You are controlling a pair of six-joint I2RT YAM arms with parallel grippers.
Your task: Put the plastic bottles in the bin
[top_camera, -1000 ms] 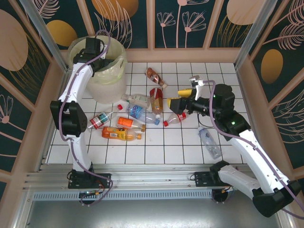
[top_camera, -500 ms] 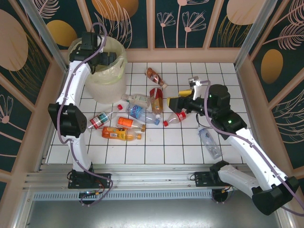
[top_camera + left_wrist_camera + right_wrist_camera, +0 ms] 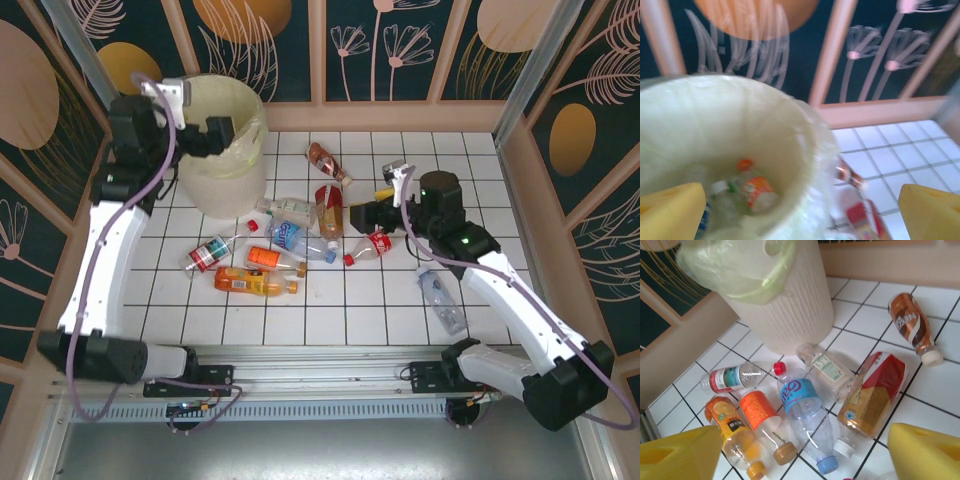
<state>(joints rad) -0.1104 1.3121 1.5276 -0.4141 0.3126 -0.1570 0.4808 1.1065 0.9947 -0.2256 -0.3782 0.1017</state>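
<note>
Left wrist: bin (image 3: 807, 132) below left pincer (image 3: 801, 202)

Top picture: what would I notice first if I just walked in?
A heap of bottles lies scattered on the white tiles in the middle. At the back left stands a big white bin with a yellow bag, the left claw open above it.

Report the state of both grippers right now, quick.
Left gripper: open, empty, over the bin.
Right gripper: open, holding nothing, above the plastic bottles lying on the tiles.
</note>
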